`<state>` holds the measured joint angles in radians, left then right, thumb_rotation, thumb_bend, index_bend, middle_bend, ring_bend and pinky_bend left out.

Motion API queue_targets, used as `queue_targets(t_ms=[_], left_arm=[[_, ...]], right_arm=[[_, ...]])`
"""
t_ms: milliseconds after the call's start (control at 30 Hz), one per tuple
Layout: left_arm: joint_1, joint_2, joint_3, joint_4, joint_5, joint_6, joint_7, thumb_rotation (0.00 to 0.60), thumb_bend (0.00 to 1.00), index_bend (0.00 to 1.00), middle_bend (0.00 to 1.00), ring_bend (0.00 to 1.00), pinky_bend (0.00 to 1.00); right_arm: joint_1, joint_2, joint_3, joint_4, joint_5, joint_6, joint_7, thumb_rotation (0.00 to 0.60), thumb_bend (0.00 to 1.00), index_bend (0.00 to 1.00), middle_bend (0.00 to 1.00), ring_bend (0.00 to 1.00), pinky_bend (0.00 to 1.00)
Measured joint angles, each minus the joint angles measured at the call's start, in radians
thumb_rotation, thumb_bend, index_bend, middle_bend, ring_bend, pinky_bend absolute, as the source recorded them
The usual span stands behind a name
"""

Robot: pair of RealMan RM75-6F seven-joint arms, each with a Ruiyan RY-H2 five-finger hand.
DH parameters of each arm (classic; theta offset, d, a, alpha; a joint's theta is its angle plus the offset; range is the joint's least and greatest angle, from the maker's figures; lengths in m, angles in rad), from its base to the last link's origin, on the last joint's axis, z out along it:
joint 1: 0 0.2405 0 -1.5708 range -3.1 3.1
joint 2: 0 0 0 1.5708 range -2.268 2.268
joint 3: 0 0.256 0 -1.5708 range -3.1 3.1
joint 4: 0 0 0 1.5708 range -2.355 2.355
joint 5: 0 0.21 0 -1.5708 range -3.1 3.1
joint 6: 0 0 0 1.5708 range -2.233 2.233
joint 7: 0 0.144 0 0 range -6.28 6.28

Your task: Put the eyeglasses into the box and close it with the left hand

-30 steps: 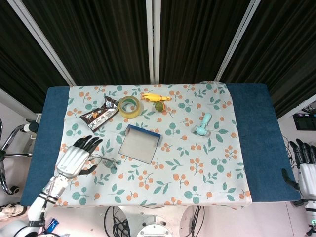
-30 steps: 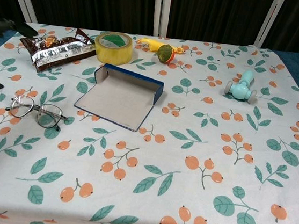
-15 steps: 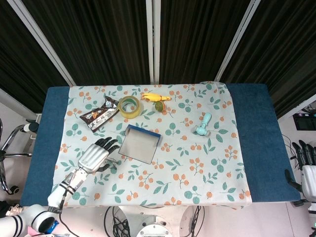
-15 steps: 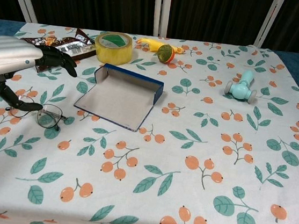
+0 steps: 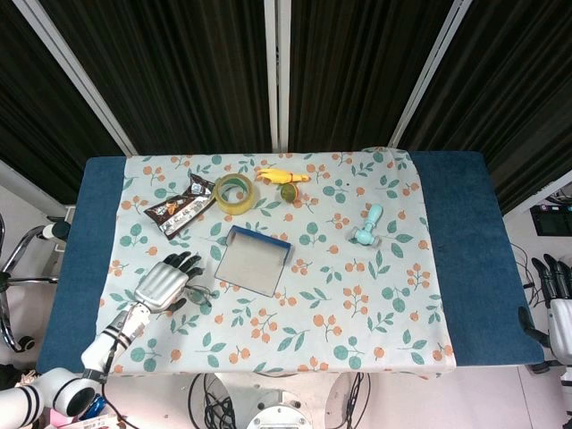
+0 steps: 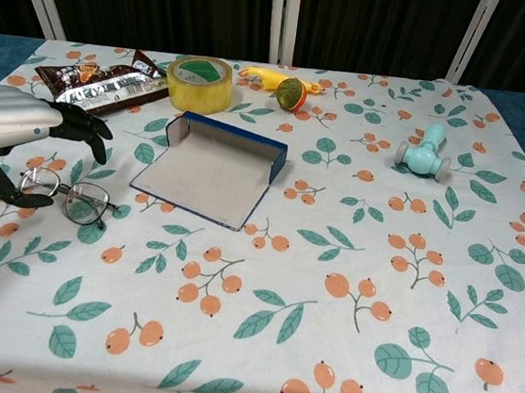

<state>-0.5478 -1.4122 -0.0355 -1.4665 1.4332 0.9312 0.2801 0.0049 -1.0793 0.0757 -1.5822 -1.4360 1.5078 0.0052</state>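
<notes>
The eyeglasses lie unfolded on the floral cloth, left of the box; the head view shows the eyeglasses partly under and just right of my left hand. The box is a shallow blue case lying open, its blue wall at the far side, seen from above as the box. My left hand hovers over the glasses' left lens with dark fingers spread above and the thumb under the frame's near side; it holds nothing. The left hand sits at the table's left front. My right hand stays off the table's right edge, fingers straight.
Along the back stand a snack packet, a yellow tape roll, a yellow toy with a green-orange ball and a teal toy hammer. Blue table surface borders the cloth on both sides.
My left hand came in from the left edge to the eyeglasses, then sank lower and drew slightly back. The glasses and box have not moved.
</notes>
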Motion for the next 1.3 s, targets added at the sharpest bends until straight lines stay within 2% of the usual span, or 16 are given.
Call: queue_targets(t_ms=[867, 1300], left_arm=[[-0.022, -0.047, 0.025, 0.110, 0.007, 0.011, -0.076, 0.600, 0.32, 0.46, 0.11, 0.08, 0.19], [-0.029, -0.059, 0.032, 0.130, 0.015, 0.018, -0.104, 0.600, 0.35, 0.49, 0.12, 0.08, 0.19]], right_arm=[[0.014, 0.016, -0.016, -0.004, -0.009, -0.043, -0.005, 0.600, 0.32, 0.00, 0.00, 0.00, 0.00], [0.019, 0.011, -0.014, 0.001, 0.004, -0.057, -0.007, 0.600, 0.32, 0.00, 0.00, 0.00, 0.00]])
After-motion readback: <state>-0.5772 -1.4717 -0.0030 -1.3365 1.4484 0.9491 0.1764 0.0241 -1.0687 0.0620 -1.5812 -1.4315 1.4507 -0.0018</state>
